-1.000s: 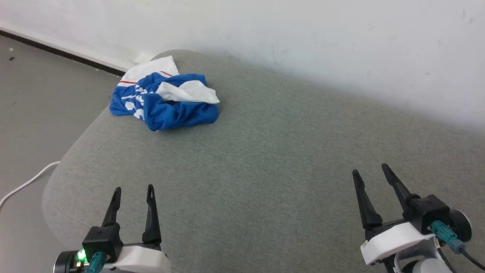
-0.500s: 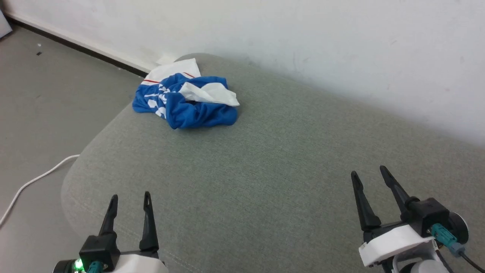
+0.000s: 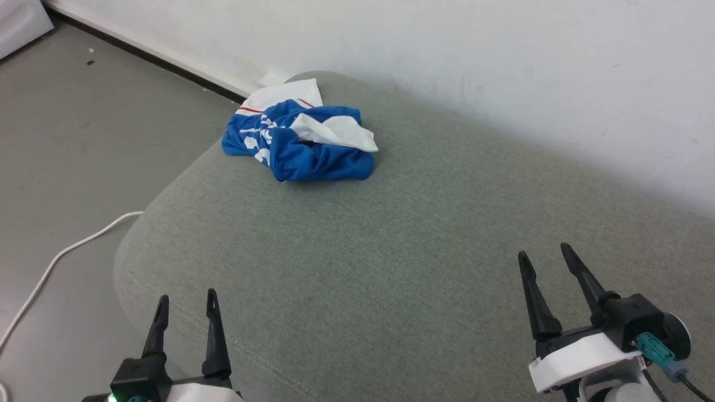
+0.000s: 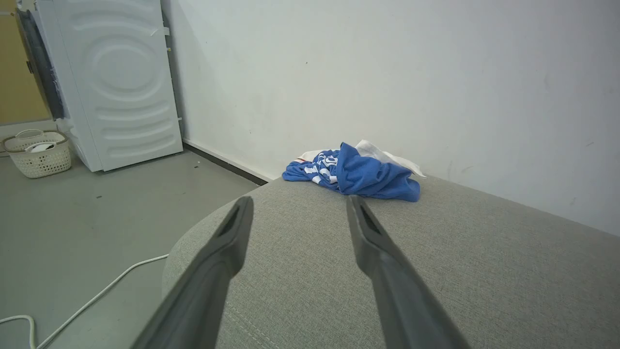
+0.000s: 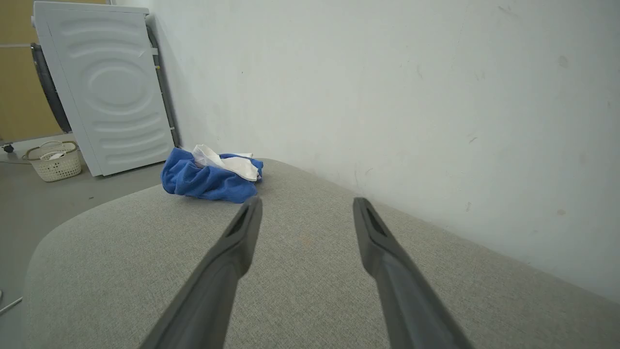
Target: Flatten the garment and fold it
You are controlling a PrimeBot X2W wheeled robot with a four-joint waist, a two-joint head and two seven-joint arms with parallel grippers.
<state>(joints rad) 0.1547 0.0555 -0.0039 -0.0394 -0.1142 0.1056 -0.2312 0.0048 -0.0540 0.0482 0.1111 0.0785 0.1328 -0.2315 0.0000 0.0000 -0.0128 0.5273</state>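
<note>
Crumpled blue-and-white garment bunched at the far left corner of the grey upholstered surface, beside the wall, left gripper and right gripper both released, empty, well apart from it

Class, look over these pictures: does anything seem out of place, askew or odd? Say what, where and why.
The garment lies crumpled in a heap at the far left corner of the grey cushion, close to the wall. A white cable trails loose across the floor beside it. Nothing looks spilled or damaged.
</note>
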